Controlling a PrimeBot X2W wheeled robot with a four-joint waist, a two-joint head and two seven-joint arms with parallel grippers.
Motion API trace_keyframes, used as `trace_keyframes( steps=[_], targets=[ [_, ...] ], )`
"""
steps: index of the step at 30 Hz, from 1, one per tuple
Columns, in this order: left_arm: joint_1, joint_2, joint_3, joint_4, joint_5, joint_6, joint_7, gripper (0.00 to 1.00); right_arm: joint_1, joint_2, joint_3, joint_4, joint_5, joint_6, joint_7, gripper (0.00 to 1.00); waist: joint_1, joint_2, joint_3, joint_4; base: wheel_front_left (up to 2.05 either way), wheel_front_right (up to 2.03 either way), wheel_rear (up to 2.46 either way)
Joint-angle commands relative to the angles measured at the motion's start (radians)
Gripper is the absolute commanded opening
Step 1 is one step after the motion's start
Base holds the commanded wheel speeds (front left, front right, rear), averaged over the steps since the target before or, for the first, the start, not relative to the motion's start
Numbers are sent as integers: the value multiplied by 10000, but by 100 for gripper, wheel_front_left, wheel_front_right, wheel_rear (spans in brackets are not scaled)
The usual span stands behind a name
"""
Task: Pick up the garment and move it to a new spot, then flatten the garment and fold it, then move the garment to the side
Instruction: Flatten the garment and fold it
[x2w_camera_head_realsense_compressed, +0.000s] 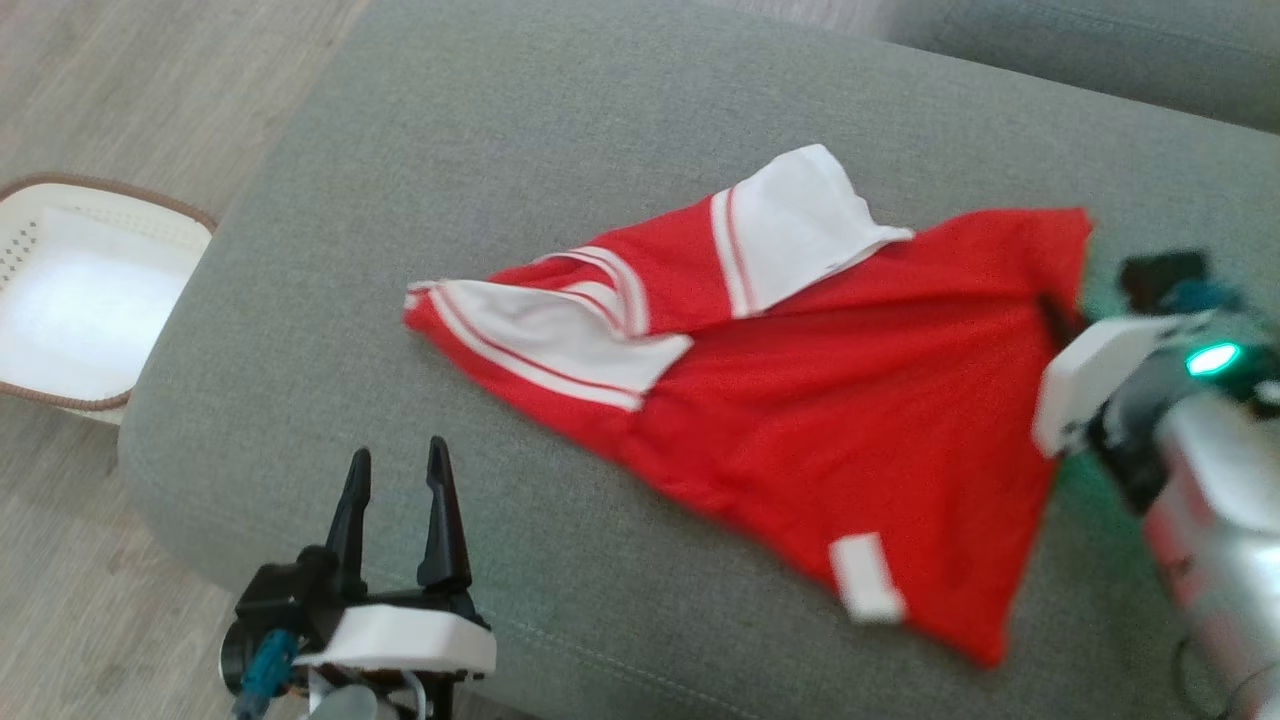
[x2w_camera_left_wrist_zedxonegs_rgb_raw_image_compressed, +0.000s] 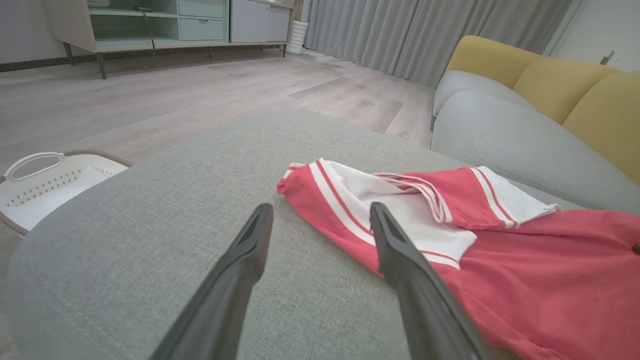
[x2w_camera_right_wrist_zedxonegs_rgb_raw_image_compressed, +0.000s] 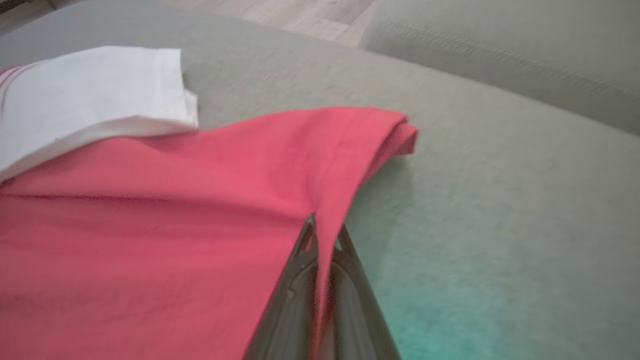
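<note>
Right pincer (x2w_camera_right_wrist_zedxonegs_rgb_raw_image_compressed: 325, 227) tips partly hidden by garment (x2w_camera_right_wrist_zedxonegs_rgb_raw_image_compressed: 150, 225); basket (x2w_camera_head_realsense_compressed: 22, 255) cut off.

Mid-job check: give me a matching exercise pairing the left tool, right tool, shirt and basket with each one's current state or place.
Things:
1. left tool
2. right tool
3. red and white shirt
4. white basket

States or places:
A. lying on the grey cushion
B. shut on the shirt's red edge
C. on the wooden floor
D. open, holding nothing

Pairs: 1-D, 2-B, 3-A, 4-C
</note>
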Motion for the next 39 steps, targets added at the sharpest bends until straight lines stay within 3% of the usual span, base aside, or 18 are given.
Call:
trace_keyframes(
  steps=[1,7,12,13,14,15,21,27,33,39],
  targets=[
    [-423,66,366,-313,78,-4,-132,100,-667,-444,-142,-52,-223,65,-249,0,-1,0,43,-25,0,0,0],
    [-478,66,351,-377,130,-37,-142,100,-1706,-1388,-815,686,-940,65,-499,0,-1,0,267,-120,0,0,0],
    [-597,57,352,-382,161,-55,-146,100,-2416,-1731,-1442,1262,-1587,65,-785,0,-1,0,480,-234,0,0,0],
    [-620,55,358,-374,165,-53,-147,100,-2511,-1723,-1558,1373,-1679,65,-867,35,-1,0,510,-264,0,0,0],
    [-620,55,358,-374,165,-53,-147,100,-2511,-1723,-1558,1373,-1679,65,-867,35,-1,0,510,-264,0,0,0],
    [-656,49,377,-361,175,-39,-149,100,-2648,-1681,-1731,1583,-1875,65,-1027,100,-1,0,531,-339,0,0,0],
    [-625,88,437,-335,193,11,-153,100,-2701,-1242,-1781,1733,-2150,65,-1651,100,-1,0,346,-610,0,0,0],
    [-489,207,517,-384,197,68,-152,100,-2219,-449,-1049,1191,-1885,65,-2541,100,-1,0,-213,-979,0,0,0],
    [-419,292,459,-572,204,117,-37,100,-1203,484,588,141,-1067,65,-2935,100,-1,0,-575,-1105,0,0,0],
    [-432,274,378,-740,188,131,26,100,-545,769,2384,-782,-287,65,-2854,100,-1,0,-353,-783,0,0,0]
  ],
)
